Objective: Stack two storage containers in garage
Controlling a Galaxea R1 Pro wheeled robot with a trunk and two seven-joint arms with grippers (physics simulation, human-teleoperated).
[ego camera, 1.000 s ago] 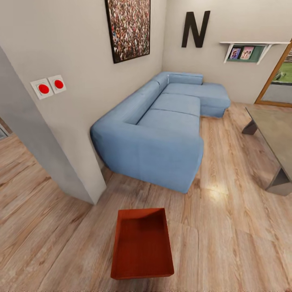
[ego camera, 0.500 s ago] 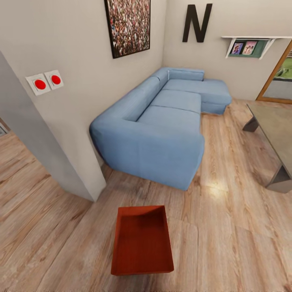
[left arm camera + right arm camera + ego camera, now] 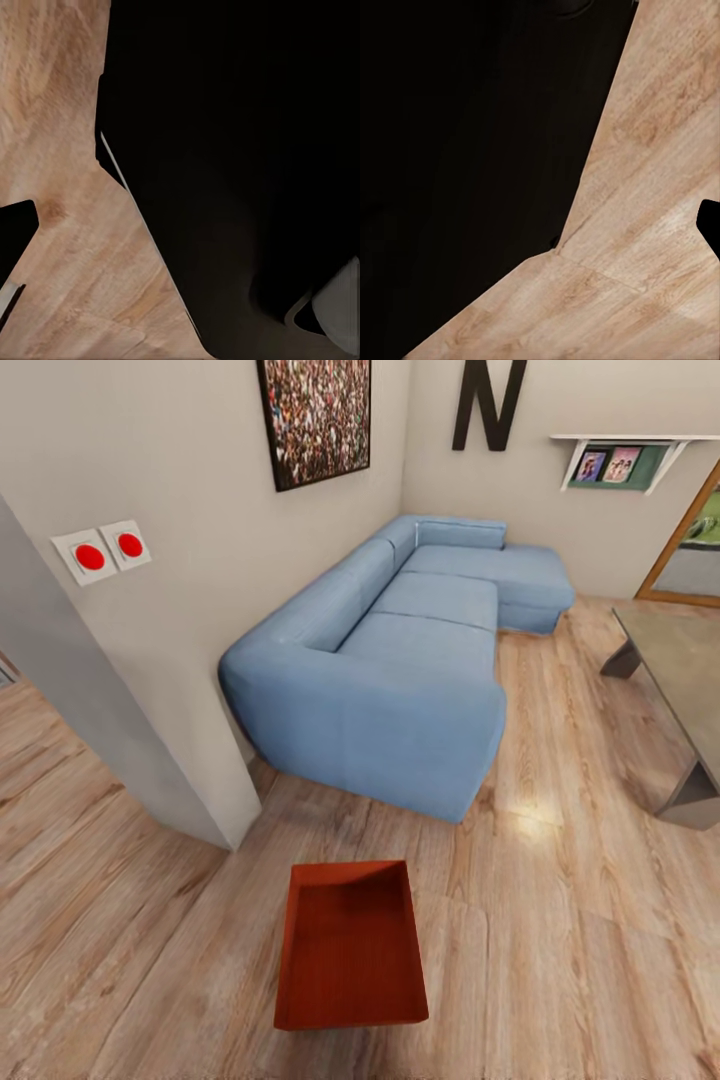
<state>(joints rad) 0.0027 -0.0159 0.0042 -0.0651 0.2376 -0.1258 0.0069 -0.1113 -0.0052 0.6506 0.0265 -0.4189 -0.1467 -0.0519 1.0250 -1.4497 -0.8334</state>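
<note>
While the robot stands in the living room, one storage container (image 3: 350,948) sits on the wood-plank flooring (image 3: 560,950) directly below the head camera, open side up, apart from the blue sectional sofa (image 3: 400,670) beyond it and from the pale wall corner (image 3: 215,800) toward the robot's left. Its twin is not something I can place from these pictures.

Neither hand can be judged — both wrist views look past dark robot bodywork onto planks, so whether the fingers are apart or together I cannot tell.

What could go wrong: the bin's walls look thin and plain, with no lip or handle to catch, so a one-sided pinch may flex the wall or let the bin tip and slide on the smooth flooring. Reaching down this close to the base, an arm could nudge the bin away before closing on it. On the way out, the wall corner and the sofa arm leave a narrow enough passage that a carried bin might clip either one.

As for materials, the container is a rigid orange-red rectangular box, finely ribbed inside. The sofa is soft, rounded, matte fabric. A grey slab-topped bench (image 3: 680,690) on angled legs stands to the right — hard-edged, stone-like.
</note>
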